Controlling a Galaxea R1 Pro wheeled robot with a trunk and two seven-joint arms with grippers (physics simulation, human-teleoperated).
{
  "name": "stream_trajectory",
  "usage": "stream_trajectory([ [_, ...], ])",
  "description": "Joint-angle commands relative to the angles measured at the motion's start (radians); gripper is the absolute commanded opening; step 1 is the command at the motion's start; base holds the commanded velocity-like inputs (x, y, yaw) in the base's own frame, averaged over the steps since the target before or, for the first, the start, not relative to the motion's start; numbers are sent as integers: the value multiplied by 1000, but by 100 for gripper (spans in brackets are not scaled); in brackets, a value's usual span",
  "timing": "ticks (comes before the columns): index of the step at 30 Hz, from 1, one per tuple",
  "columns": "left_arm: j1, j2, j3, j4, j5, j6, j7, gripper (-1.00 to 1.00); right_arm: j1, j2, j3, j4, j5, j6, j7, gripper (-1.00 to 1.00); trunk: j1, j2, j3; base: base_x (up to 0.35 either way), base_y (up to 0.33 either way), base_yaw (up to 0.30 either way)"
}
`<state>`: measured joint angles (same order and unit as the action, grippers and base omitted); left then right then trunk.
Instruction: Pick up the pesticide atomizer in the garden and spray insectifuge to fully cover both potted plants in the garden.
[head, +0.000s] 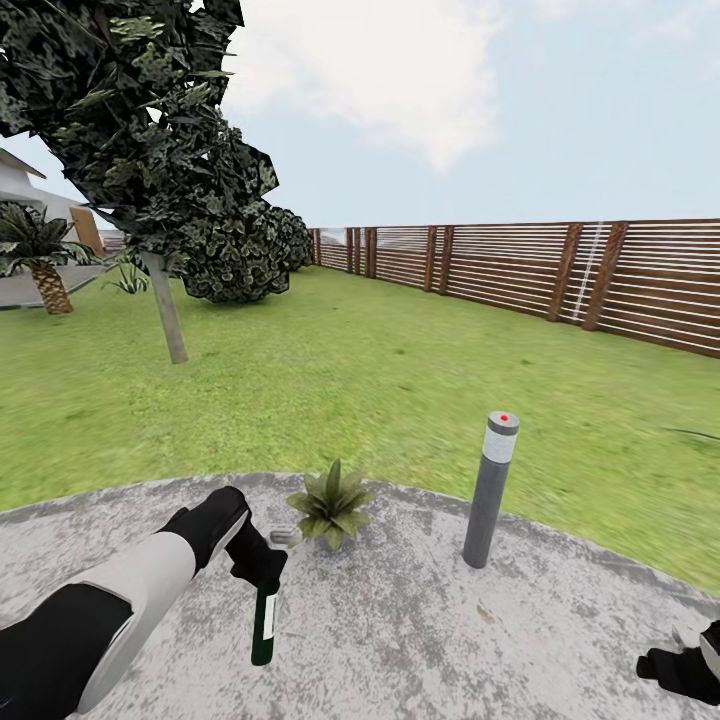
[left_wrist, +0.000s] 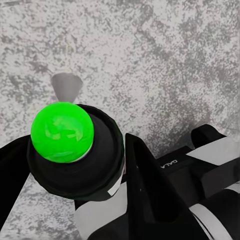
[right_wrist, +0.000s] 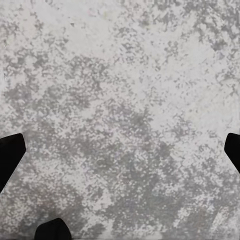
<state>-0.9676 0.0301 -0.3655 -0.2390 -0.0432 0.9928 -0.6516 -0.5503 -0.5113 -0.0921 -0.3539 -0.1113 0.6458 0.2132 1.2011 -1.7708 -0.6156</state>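
The pesticide atomizer (head: 265, 625), a slim dark green bottle with a white label band, hangs upright just above the grey patio. My left gripper (head: 262, 572) is shut on its upper end. In the left wrist view the atomizer (left_wrist: 75, 160) shows end-on with a bright green round top, with a black finger (left_wrist: 142, 185) on either side of it. One potted plant (head: 330, 505), a low rosette of olive leaves, sits on the paving just beyond and right of the bottle. My right gripper (head: 685, 668) hangs low at the near right, and in the right wrist view the right gripper (right_wrist: 120, 150) is open over bare paving.
A grey bollard lamp (head: 490, 490) stands on the patio (head: 420, 620) right of the plant. Lawn (head: 380, 370) stretches beyond to a brown slatted fence (head: 560, 270). A tree with a thin trunk (head: 165, 305) and a palm (head: 45, 270) stand at the far left.
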Motion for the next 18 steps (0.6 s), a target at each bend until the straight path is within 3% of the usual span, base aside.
stream_trajectory([
  [1, 0, 1, -3, -2, -4, 4, -7, -100, 0, 8, -4, -2, -4, 7, -1, 100, 0, -1, -1, 0, 0, 0],
  [8, 0, 1, -3, 1, -3, 4, -8, -100, 0, 23, -7, -4, -4, 8, 0, 100, 0, -1, -1, 21, 10, 0],
  [18, 0, 1, -4, 3, -1, 4, -8, -100, 0, 23, -8, -2, -2, 7, -1, 100, 0, -1, -1, 270, 175, 0],
])
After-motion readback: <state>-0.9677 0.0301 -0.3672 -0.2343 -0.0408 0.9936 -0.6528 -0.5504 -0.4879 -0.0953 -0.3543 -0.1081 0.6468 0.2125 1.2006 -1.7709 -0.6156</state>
